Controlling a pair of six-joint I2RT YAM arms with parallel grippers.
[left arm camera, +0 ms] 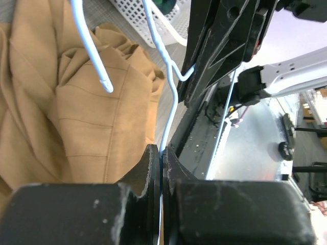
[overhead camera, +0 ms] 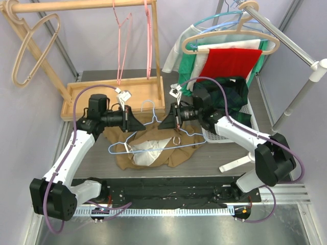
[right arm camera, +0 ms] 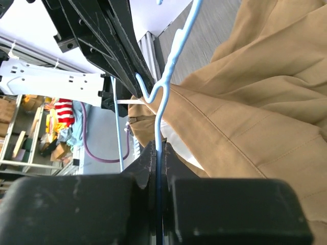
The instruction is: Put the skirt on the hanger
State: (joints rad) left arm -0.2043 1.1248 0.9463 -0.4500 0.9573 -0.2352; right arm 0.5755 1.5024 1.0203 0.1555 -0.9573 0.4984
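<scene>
Grey table [overhead camera: 97,161]; tan skirt [overhead camera: 148,153] lies crumpled at its centre, under the blue wire hanger [right arm camera: 158,127]. Left gripper [overhead camera: 139,122] and right gripper [overhead camera: 162,123] are each clamped on the hanger wire, tips near each other. Risks: the thin wire twists or slips in the jaws, or the 2 grippers collide. White basket [overhead camera: 217,137] crowds the right and the wooden rack base [overhead camera: 102,103] sits behind. Open room is on the near side.

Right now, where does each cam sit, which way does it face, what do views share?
Top external: above and behind the bases, looking down; left arm and right arm show, left fingers and right fingers on the hanger over the skirt.
Left wrist: on that wrist, looking along the shut left fingers, up the hanger, toward the right arm.
Right wrist: mirrored; shut right fingers, facing the left arm.
Shared: hanger and skirt in all three.
</scene>
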